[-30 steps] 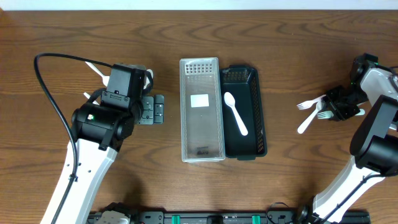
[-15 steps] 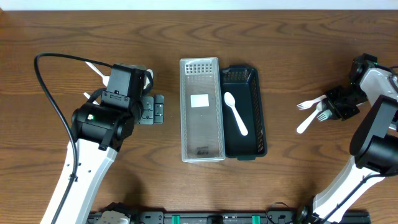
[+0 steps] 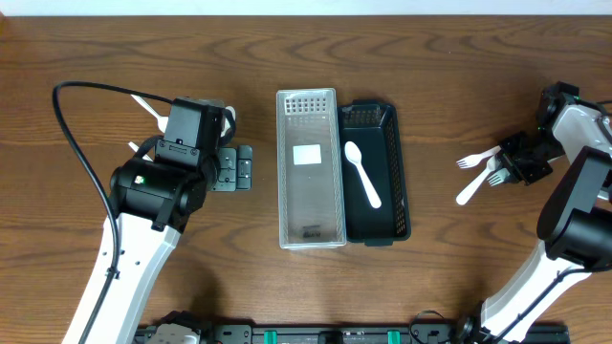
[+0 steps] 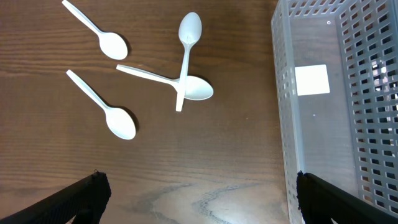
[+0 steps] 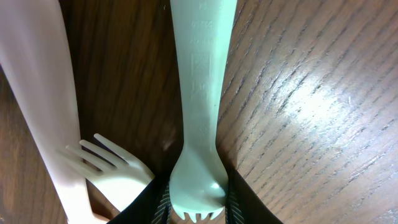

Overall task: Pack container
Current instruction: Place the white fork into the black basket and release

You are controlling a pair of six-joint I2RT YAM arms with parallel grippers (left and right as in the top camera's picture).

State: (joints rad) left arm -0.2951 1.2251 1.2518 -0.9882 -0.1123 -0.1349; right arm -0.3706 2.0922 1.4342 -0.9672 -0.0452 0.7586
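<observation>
Arrangement on the dark wooden table (image 3: pixel 449 76), overhead and wrist views. Two long rectangular containers stand at the centre, side by side with their long walls touching. The translucent perforated plastic basket (image 3: pixel 311 205) is on the side of the left arm, and its floor bears a white rectangular label (image 3: pixel 307 155). The black perforated plastic tray (image 3: pixel 390 143), on the side of the right arm, holds one white plastic spoon (image 3: pixel 361 175). This spoon lies flat on the tray floor at a slight diagonal, with its bowl toward the end away from the arm bases. The left claw (image 3: pixel 234 170) hangs above the table just beside the basket's outer long wall, its fingers (image 4: pixel 87 199) spread wide apart. Four loose white plastic spoons (image 4: pixel 118 121) lie on the table near it, outside both containers, and two of them are crossed. Well apart from the containers, toward the right-hand end of the table, the right claw (image 5: pixel 198 208) is clamped on the head of a pale plastic fork (image 5: pixel 200 93). The fork lies against the table with its tines between the fingers (image 5: pixel 152 208). A second white plastic fork (image 5: pixel 115 171) lies just beside it. This second fork meets a broad white handle (image 5: pixel 34 81) whose ends run out of frame.
</observation>
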